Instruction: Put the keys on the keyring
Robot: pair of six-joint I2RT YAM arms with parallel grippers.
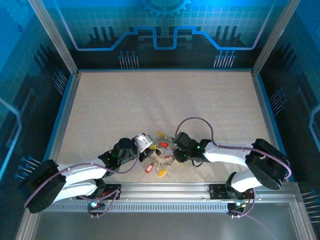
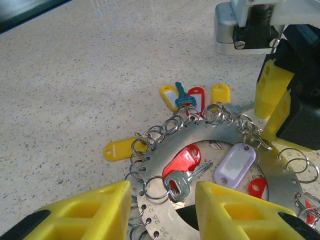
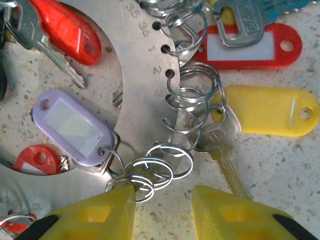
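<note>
Near the front edge of the pale speckled table, between the two arms: a wide flat grey metal keyring, lying flat. Numbered holes along its rim, with small wire split rings threaded through many of them.

Inside the ring's open centre, resting on the table:
- a glossy red plastic tag with a silver key, hooked to a split ring at the outer rim;
- beside it, a pale purple tag with a white label window;
- further along, a smaller red tag, partly tucked under the plate.

Outside the rim, fanning away:
- a plain yellow tag, off on its own;
- close together at the far side, a second yellow tag, a teal key, a red tag with a white label and a third yellow tag.

Seen close from the right wrist: a long yellow tag over a bare silver key, both hanging from stacked split rings at the rim.

Left gripper: yellow fingers partly apart, poised over the ring's rim, plate and small loops lying in the gap.

Right gripper: yellow fingers likewise parted at the opposite rim, with a cluster of split rings just ahead of the gap and one loop touching a fingertip.
</note>
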